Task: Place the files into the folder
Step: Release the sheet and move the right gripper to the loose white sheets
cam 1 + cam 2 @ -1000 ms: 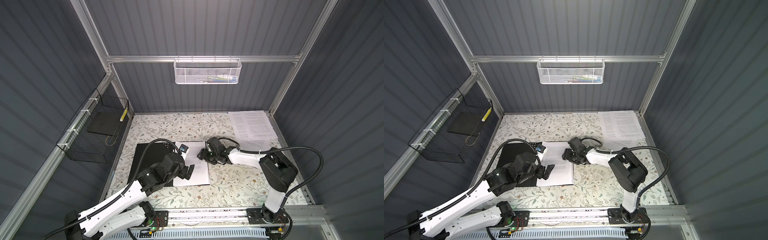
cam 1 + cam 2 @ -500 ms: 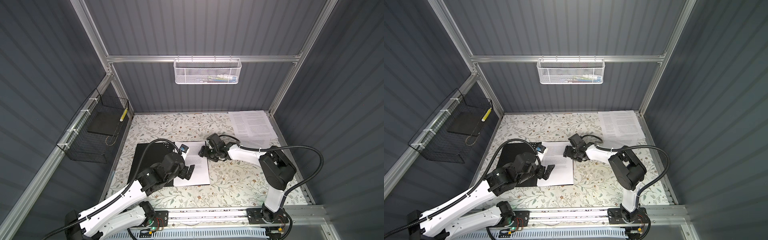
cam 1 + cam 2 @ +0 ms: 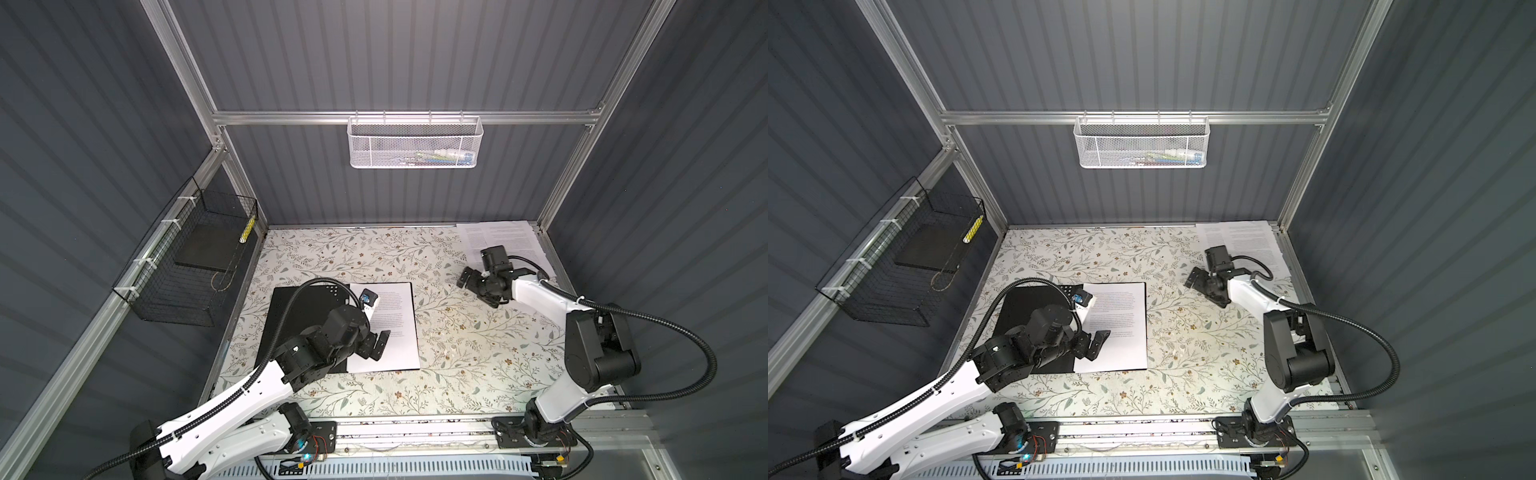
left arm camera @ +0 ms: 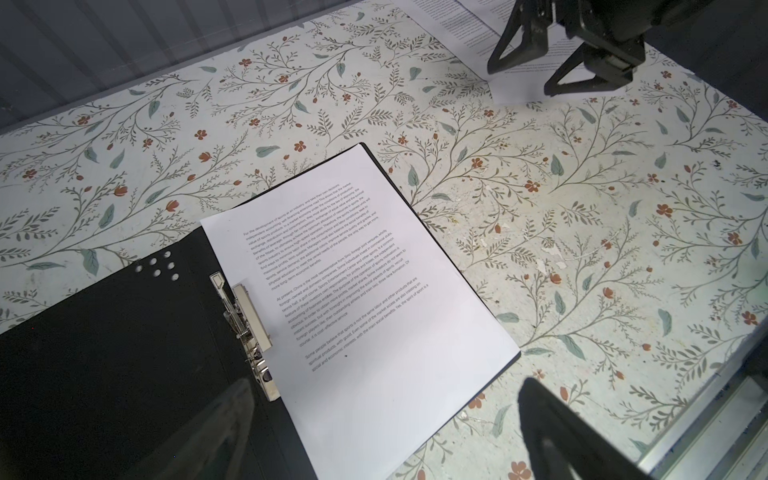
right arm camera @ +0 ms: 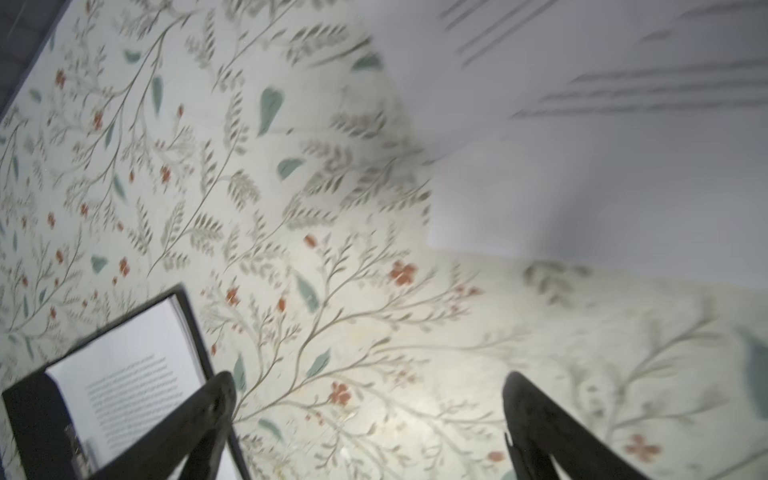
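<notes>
White sheet (image 3: pixel 395 328) now lies in folder (image 3: pixel 303 316); my R gripper (image 3: pixel 478 289) let go, jaws wide, pulled back twd stack (image 3: pixel 511 243). L gripper (image 3: pixel 376 347) wide, empty. More sheets to fetch.

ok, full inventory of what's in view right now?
folder: 1, black, lying open left of table centre
metal clip: 1, silver, inside the folder beside the page
filed sheet: at least 1, white, printed, on the folder's right half
loose sheets: several overlapping, white, far right corner; count unclear
table cover: 1, pale floral
mesh basket: 1, white, on back rail; contents unclear
wire basket: 1, black, left wall
slab: 1, dark grey, inside wire basket
left end effector: open, empty, over filed sheet
right end effector: open, empty, by loose sheets
</notes>
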Controlling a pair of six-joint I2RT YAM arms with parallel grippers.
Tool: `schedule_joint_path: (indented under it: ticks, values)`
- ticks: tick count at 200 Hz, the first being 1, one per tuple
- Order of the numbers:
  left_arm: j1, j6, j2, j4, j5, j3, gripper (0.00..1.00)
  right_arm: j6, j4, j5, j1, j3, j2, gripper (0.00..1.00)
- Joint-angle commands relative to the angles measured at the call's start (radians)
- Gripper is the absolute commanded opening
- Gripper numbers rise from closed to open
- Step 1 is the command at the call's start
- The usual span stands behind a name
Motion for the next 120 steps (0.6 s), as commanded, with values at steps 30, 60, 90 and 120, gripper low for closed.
schedule_joint_path:
  ticks: [30,60,90,120]
  values:
    - [0.01,0.006,-0.001,-0.01,0.018,0.033,1.0,-0.088,-0.066,-0.102,-0.174,0.097,0.129,0.99]
    - [0.01,0.007,0.008,-0.009,0.025,0.036,1.0,-0.093,-0.119,-0.113,-0.19,0.195,0.234,0.99]
    - [0.01,0.007,0.004,-0.008,0.022,0.037,1.0,-0.07,-0.123,-0.157,-0.19,0.22,0.287,0.99]
    - [0.011,0.007,-0.003,-0.008,0.018,0.035,1.0,-0.056,-0.146,-0.191,-0.187,0.225,0.305,0.99]
